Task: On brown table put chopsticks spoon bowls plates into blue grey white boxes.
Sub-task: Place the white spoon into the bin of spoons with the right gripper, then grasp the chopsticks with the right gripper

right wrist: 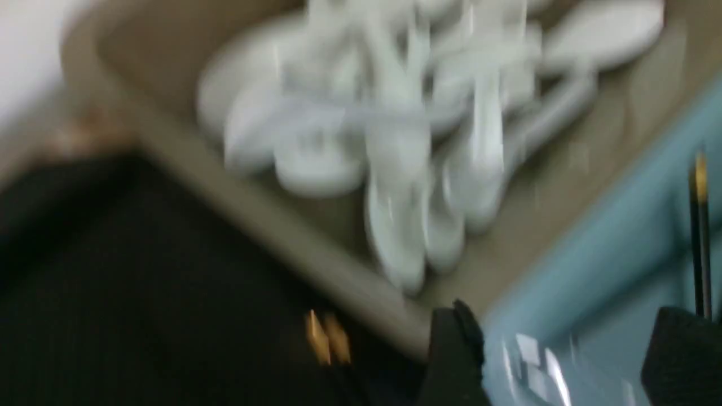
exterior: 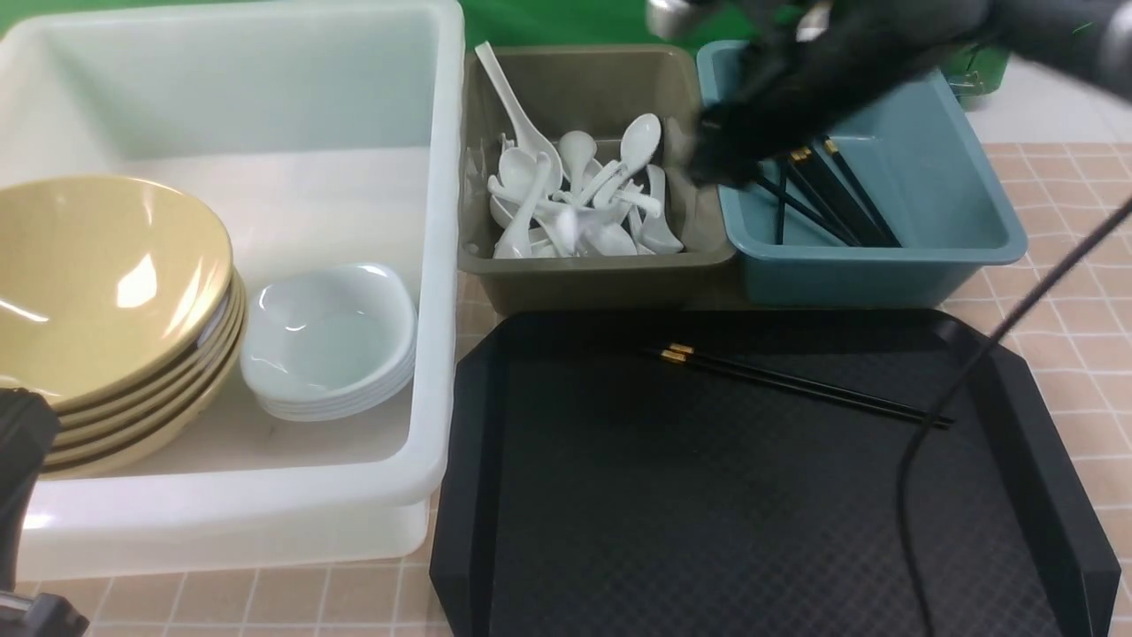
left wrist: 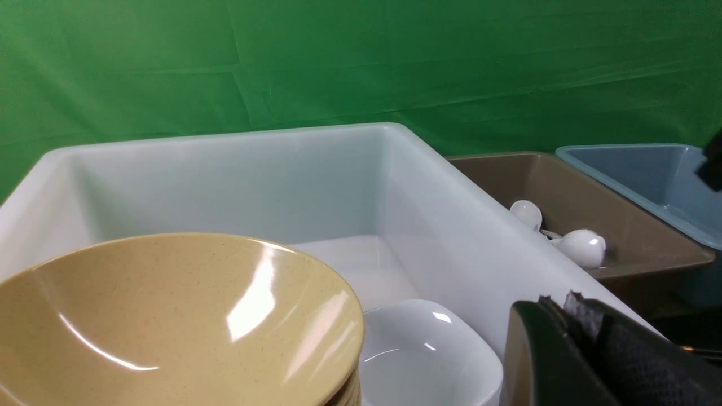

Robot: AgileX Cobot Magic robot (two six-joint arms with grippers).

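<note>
As seen from between the arms, the white tub (exterior: 442, 265) sits at the left of the brown table (exterior: 1079, 318). It holds a stack of yellow bowls (exterior: 106, 283) with a stack of white plates (exterior: 327, 341) just beside them. Next along, the grey box (exterior: 601, 274) holds a heap of white spoons (exterior: 575, 203), and the blue box (exterior: 884, 274) stands just beside it. 2 chopsticks (exterior: 796, 385) lie side by side on the black tray (exterior: 707, 513), and more black sticks (exterior: 831, 203) lean inside the blue box. The right gripper (exterior: 716, 159) is a dark blur above the edge where the grey and blue boxes meet. A cable (exterior: 973, 363) hangs across the tray.

From the left wrist, the left gripper (left wrist: 564, 316) is clenched on nothing, near the tub's wall, with the bowls (left wrist: 169, 321) and plates (left wrist: 423, 355) inside the tub (left wrist: 451, 225).

From the right wrist, everything smears. The right gripper (right wrist: 567, 316) has its jaws apart, released and holding nothing, over the blue box (right wrist: 609, 242). The spoons (right wrist: 406, 141) lie in the grey box (right wrist: 254, 214), and 1 gold-banded stick (right wrist: 700, 237) shows in the blue box.
</note>
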